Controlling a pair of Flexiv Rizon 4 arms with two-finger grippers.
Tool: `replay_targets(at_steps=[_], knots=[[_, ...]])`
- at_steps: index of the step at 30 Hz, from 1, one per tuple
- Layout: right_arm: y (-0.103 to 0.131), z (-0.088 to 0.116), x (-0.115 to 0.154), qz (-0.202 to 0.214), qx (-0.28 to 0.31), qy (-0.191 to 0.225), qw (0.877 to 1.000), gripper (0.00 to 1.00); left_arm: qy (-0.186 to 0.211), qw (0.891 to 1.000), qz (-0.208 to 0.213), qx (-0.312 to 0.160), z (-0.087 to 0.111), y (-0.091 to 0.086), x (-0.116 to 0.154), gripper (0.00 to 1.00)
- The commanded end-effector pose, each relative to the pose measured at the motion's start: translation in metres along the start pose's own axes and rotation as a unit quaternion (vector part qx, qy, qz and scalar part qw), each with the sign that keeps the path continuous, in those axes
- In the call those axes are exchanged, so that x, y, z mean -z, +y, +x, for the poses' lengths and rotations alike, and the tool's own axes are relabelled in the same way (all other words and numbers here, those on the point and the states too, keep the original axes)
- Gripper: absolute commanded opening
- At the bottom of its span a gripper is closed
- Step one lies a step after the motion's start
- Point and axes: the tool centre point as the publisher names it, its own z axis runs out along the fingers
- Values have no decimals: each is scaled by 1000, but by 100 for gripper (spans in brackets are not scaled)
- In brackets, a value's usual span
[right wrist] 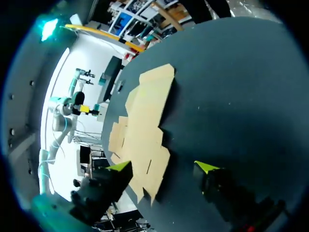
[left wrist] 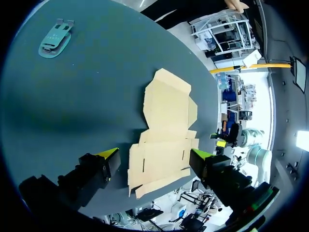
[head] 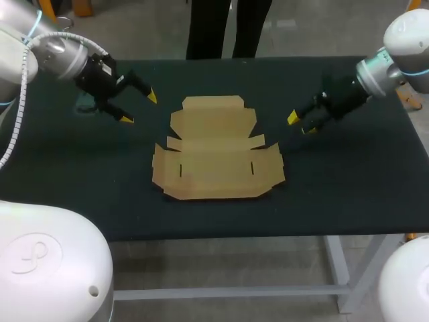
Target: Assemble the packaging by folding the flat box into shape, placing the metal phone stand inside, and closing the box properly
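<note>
Lying unfolded near the middle of the table (head: 348, 168), the flat box (head: 216, 151) is showing as one sheet of plain brown card, matt and creased, with a stepped outline. Its side flaps (head: 161, 164) are spreading outward, and two short slots (head: 181, 170) are cut into the wide panel nearest the robot.

The left claw (head: 139, 107) is hanging just off the box's left far corner with its fingers spread wide and holding nothing. The right claw (head: 301, 125) is hanging just off the box's right side, likewise wide open and empty. Neither is touching the card.

The phone stand (left wrist: 55, 38) is lying flat, well apart from the box on its left side and beyond the left claw. It is appearing as a thin, pale grey-green metal plate with a notched end.

Judgement on handling: the card is likely weighing very little and bending readily along its scored lines, while sliding on the dark cloth-like surface if pushed from one side only. Taking hold at a flap's free edge while the other claw is pinning the main panel appears the sounder approach. Pinching across a crease is risking a crush or tear. The stand is looking rigid and smooth, so a grip across its narrow edges is advisable.
</note>
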Motion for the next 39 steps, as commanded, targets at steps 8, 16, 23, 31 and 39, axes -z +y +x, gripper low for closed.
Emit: replay_targets(at_steps=[8, 16, 23, 31, 39], knots=[[18, 1, 31, -40, 70, -48, 996, 10, -16, 999, 23, -43, -1, -1, -7, 0], [31, -4, 30, -54, 116, -51, 990, 0, -14, 994, 34, -105, -13, -4, -14, 0], [37, -11, 27, -50, 145, -45, 987, 0, -20, 987, -14, -158, -22, -6, -21, 0], [37, -11, 27, -50, 145, -45, 987, 0, -20, 987, -14, -158, -22, -6, -21, 0], [39, -7, 19, -48, 168, -42, 984, 0, -28, 985, -8, -172, -21, -10, -30, 0]])
